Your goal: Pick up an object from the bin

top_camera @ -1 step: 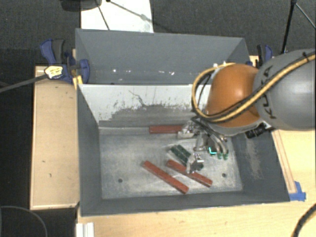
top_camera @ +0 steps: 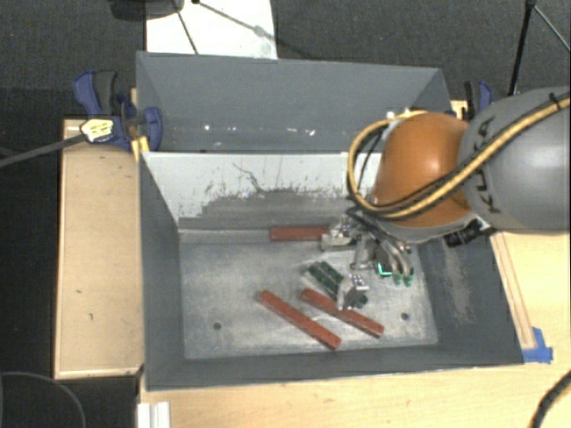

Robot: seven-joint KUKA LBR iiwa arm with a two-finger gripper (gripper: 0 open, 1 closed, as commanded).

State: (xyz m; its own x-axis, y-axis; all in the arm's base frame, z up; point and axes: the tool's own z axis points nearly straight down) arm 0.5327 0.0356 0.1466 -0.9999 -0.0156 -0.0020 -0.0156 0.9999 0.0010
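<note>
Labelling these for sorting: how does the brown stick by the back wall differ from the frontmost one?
The back stick lies level along the far wall; the front stick slants across the floor. The back stick looks shorter than the front stick. Both are slim reddish-brown bars.

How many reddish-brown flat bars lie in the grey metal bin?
3 reddish-brown flat bars: one along the back wall, one diagonal at front middle, one just right of it. The arm could hide more.

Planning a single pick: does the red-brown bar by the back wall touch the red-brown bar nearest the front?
Apart. The camera view shows bare floor between back bar and front bar.
</note>
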